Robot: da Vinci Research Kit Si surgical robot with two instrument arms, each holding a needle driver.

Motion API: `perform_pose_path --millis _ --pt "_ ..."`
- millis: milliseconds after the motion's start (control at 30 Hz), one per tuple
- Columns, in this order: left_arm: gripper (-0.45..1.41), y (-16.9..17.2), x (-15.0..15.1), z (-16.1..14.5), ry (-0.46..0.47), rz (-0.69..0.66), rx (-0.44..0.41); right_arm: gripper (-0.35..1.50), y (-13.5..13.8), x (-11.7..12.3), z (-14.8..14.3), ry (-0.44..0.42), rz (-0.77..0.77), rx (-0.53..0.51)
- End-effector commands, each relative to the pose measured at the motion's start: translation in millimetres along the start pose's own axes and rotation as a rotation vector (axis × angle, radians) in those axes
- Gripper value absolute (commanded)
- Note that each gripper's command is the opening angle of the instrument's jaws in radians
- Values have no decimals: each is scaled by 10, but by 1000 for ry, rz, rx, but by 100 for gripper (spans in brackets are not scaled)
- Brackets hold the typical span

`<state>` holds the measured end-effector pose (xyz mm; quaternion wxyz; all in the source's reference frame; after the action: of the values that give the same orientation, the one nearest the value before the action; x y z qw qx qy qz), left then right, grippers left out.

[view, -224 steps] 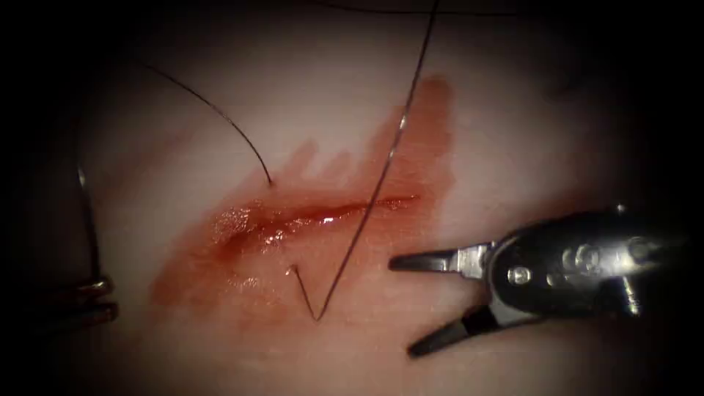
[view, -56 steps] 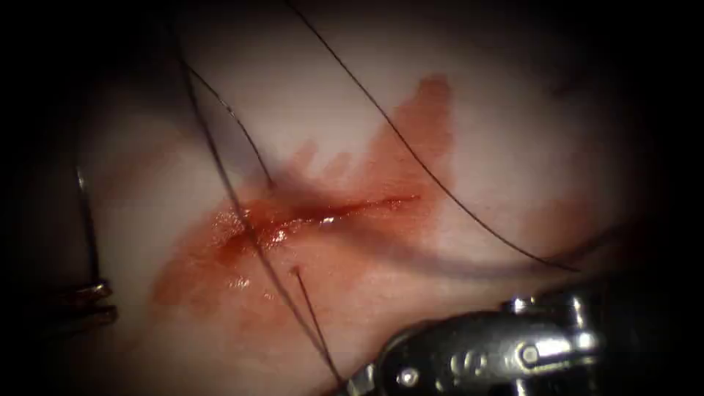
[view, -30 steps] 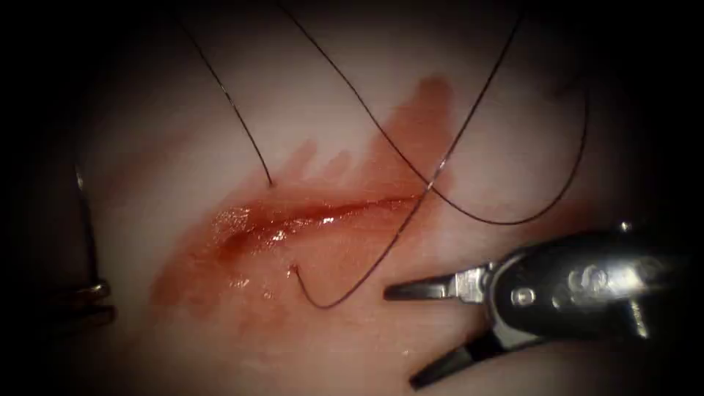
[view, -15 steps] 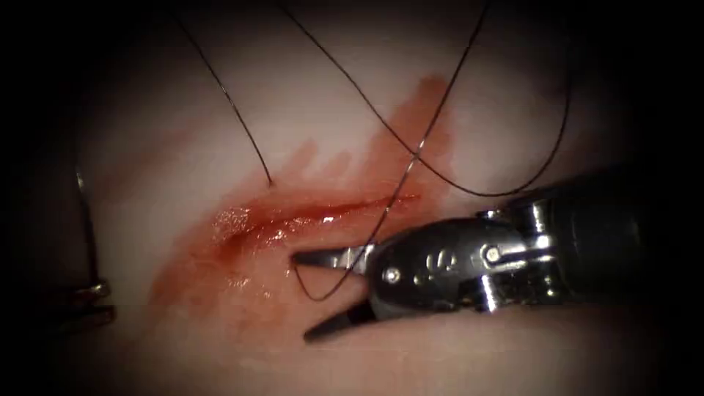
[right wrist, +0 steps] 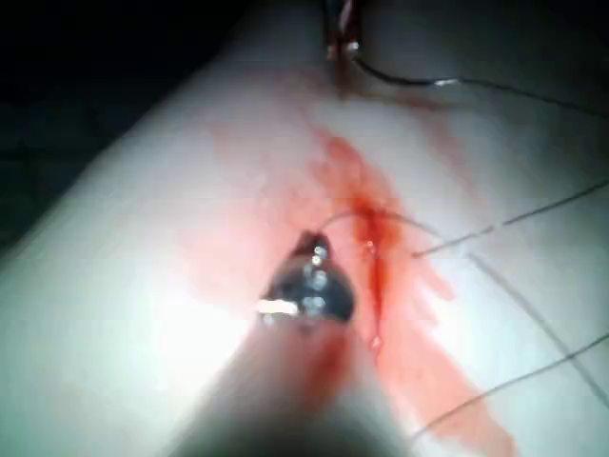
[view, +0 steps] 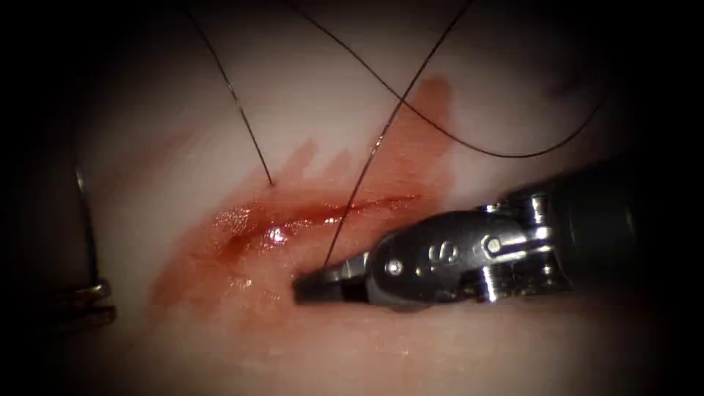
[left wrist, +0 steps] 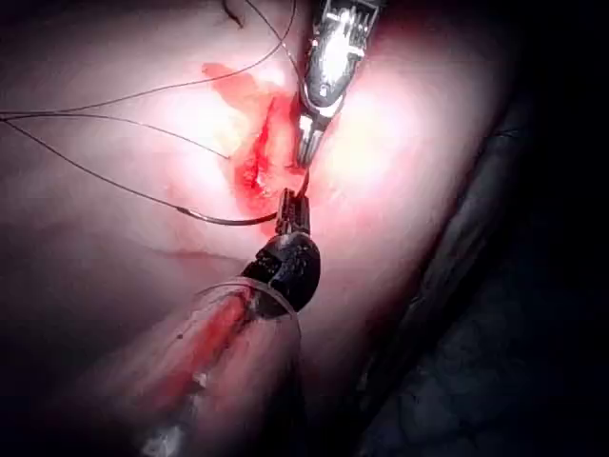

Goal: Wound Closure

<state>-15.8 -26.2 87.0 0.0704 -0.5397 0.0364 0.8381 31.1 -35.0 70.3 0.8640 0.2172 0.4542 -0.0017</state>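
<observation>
The cut point(view: 323, 211) lies across the tissue point(view: 513, 88), wet with red fluid point(view: 242, 235). My right tool point(view: 317, 287) comes in from the right and its jaws are shut on the thread point(view: 367, 158), just below the cut where that strand leaves the tissue. Another strand enters the tissue above the cut point(view: 270, 182). Far left of the cut, my left tool point(view: 92, 301) is shut on the curved needle point(view: 86, 220) near one end, and the needle is out of the tissue. The left wrist view shows the left tool point(left wrist: 293, 211) gripping the needle point(left wrist: 233, 221), with the right tool point(left wrist: 319, 105) beyond it.
Loose thread arcs over the tissue above and right of the cut point(view: 513, 155). A red stain point(view: 422, 121) spreads up from the cut's right end. In the right wrist view the right tool point(right wrist: 309, 286) sits beside the cut point(right wrist: 376, 238), with thread strands point(right wrist: 514, 224) nearby.
The right tool moved left with open jaws to the slack loop below the cut, then shut on the thread there. The held strand now runs straight. The left tool stayed put.
</observation>
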Motion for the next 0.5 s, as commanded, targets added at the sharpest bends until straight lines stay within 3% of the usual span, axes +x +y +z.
perform_pose_path --millis 33,500 --pt "-45 6 -3 7 1 -2 -2 -35 -10 5 4 4 0 13" --pt "-45 6 -3 7 1 -2 -2 -35 -55 39 -32 24 -10 130"
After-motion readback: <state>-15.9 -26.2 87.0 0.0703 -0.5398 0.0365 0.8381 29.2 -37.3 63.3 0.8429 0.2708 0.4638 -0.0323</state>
